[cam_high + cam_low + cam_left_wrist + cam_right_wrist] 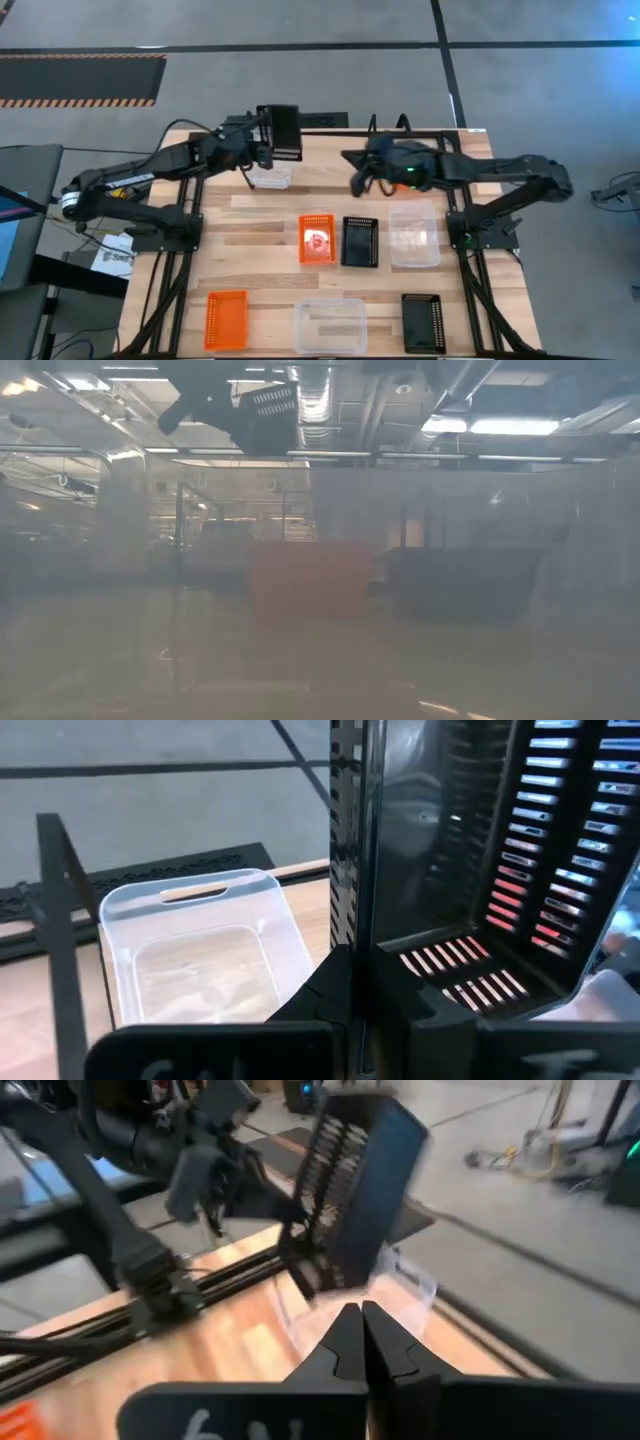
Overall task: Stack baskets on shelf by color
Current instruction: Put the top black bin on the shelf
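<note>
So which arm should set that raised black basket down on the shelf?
Left, probably. The left gripper is shut on the black basket, held above the clear basket at the shelf. The right gripper is shut and holds nothing.

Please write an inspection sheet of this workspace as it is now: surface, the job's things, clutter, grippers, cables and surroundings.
Surface: wooden slat tabletop, lying flat.
Job's things: one black basket is lifted near the far edge; a clear basket sits below it. On the table: orange basket, black basket, clear basket, then a near row of orange, clear and black.
Clutter: nothing seen on the table.
Grippers: left gripper shut on the lifted black basket; right gripper shut, empty.
Cables: loose cables on the floor.
Surroundings: grey floor, hazard-striped mat.
</note>
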Tool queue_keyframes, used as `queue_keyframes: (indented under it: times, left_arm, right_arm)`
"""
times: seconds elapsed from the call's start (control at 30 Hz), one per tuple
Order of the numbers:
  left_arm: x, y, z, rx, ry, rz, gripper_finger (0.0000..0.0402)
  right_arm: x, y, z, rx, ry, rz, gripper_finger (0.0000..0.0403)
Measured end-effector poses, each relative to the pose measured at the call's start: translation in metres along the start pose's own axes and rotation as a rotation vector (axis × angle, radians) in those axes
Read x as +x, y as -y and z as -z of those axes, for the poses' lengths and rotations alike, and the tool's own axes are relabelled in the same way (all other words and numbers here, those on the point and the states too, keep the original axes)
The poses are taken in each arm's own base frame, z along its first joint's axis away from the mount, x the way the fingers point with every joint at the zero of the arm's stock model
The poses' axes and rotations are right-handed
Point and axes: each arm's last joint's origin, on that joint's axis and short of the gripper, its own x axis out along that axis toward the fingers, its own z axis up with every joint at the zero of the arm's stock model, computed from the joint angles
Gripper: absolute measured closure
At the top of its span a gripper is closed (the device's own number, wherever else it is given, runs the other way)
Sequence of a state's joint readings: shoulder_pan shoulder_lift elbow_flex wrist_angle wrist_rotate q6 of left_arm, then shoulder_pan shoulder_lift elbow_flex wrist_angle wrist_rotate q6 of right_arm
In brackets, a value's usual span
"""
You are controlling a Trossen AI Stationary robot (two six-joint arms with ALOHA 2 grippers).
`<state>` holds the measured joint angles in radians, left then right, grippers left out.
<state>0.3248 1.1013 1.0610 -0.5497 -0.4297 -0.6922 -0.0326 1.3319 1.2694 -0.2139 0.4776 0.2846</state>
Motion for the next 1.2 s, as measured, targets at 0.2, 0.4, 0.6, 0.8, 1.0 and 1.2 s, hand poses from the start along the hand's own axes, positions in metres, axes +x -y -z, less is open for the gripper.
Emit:
queue_keyframes:
  times: [0.2,0.4,0.6,0.8,1.0,1.2]
  left_arm:
    - [0.009,0.013,-0.005,0.054,-0.021,0.023,0.0401]
    - [0.005,0.019,-0.007,0.069,0.006,0.069,0.0401]
    - [0.004,0.020,-0.008,0.100,0.014,0.079,0.0401]
    - [0.004,0.020,-0.008,0.114,0.013,0.079,0.0401]
    - [0.000,0.025,-0.002,0.126,-0.005,0.100,0.0401]
    - [-0.001,0.027,-0.002,0.127,0.004,0.111,0.0401]
  right_arm:
    - [0.033,-0.032,-0.025,-0.160,0.031,-0.001,0.0381]
    - [0.051,-0.040,-0.044,-0.231,-0.007,0.149,0.0324]
    - [0.067,-0.040,-0.047,-0.205,-0.028,0.207,0.0262]
    - [0.092,-0.036,-0.033,-0.190,-0.061,0.236,0.0223]
    - [0.105,-0.029,-0.029,-0.186,-0.078,0.236,0.0230]
    - [0.105,-0.027,-0.030,-0.181,-0.081,0.218,0.0343]
